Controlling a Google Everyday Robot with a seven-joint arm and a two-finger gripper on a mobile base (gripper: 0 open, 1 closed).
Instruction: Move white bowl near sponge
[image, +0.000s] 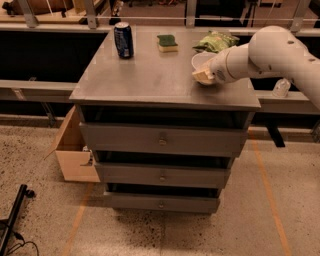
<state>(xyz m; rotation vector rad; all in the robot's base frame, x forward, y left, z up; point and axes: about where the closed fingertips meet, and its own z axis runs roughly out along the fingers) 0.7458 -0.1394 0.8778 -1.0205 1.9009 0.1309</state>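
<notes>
Item 1: white bowl (201, 59), right part of cabinet top (145, 80), just beside snack bag (216, 41). My gripper (202, 76) sits at its near rim; whether I'm clamping it, I cannot tell. Sponge (167, 43): rearward and leftward in view, apart.

Pincer (202, 76) at white bowl (199, 59), right side; open tabletop (145, 80) toward sponge (167, 43); snack bag (216, 41) just behind.

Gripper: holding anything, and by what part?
Cannot tell. The gripper is at the near rim of the bowl, but whether it actually grips that rim doesn't show.
</notes>
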